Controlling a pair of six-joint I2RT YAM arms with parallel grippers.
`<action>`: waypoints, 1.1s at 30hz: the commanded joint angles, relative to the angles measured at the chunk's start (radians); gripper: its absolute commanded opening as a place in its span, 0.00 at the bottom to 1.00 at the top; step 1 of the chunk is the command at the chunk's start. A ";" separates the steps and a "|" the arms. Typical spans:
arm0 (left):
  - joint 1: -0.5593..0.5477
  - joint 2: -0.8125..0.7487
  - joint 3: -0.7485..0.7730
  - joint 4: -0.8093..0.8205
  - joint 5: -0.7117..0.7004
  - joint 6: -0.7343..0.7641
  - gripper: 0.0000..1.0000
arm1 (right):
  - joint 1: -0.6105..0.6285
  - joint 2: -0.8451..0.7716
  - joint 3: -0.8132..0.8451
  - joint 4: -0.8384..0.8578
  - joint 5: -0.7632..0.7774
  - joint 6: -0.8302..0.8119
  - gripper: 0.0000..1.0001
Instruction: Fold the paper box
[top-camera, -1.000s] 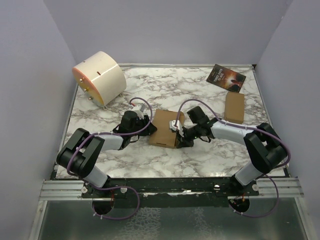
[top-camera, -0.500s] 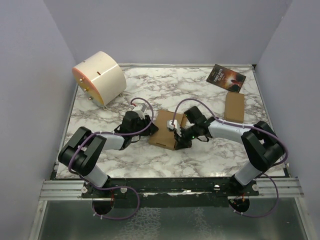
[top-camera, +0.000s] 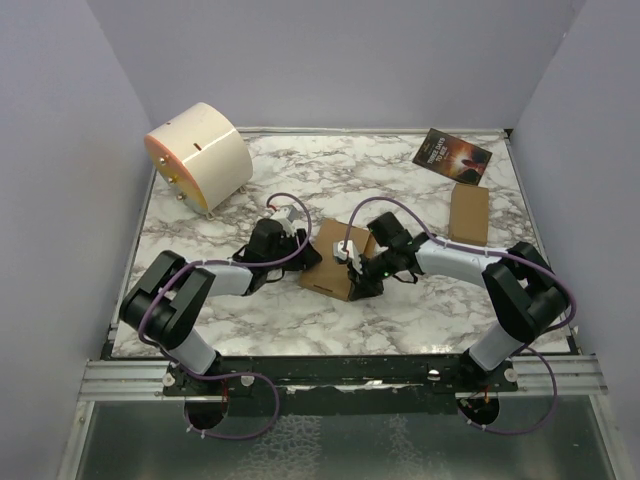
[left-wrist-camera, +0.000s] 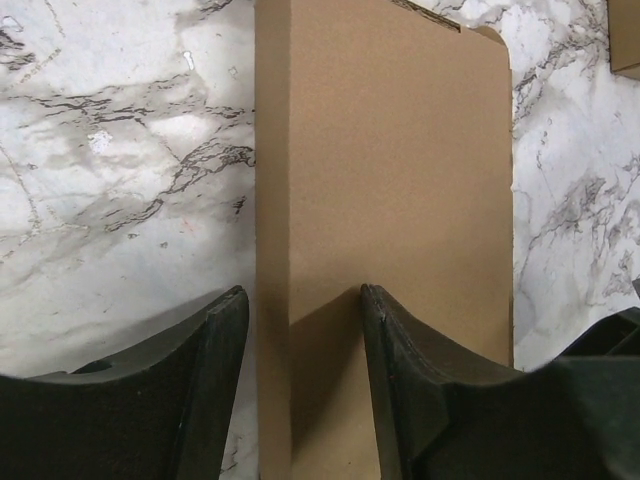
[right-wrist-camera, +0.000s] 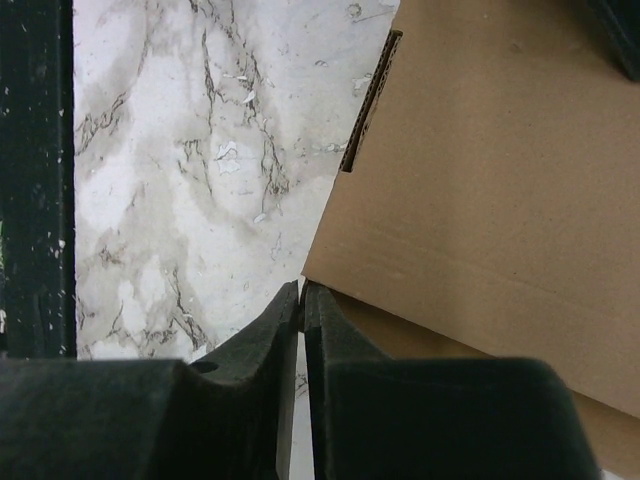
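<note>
Paper box (top-camera: 326, 262), flat plain brown cardboard

Your table (top-camera: 300, 180): white marble top with grey veins, walled on three sides.
You have four things lying on it:
- paper box (top-camera: 335, 262), plain brown, flat, near centre.
- cream drum (top-camera: 198, 155) on its side, far left corner.
- dark printed booklet (top-camera: 452, 156), far right corner.
- smaller brown cardboard box (top-camera: 469, 215), right side, just in front of booklet, well apart from paper box.
</note>
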 joint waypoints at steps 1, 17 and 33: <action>0.009 -0.045 0.026 -0.136 -0.016 0.037 0.54 | -0.006 -0.040 0.037 -0.034 -0.008 -0.098 0.12; 0.029 -0.369 -0.074 -0.197 -0.023 0.010 0.52 | -0.148 -0.177 0.065 -0.151 -0.187 -0.176 0.25; -0.007 -0.571 -0.233 -0.235 0.094 -0.190 0.04 | -0.312 -0.079 0.218 0.137 0.055 0.182 0.11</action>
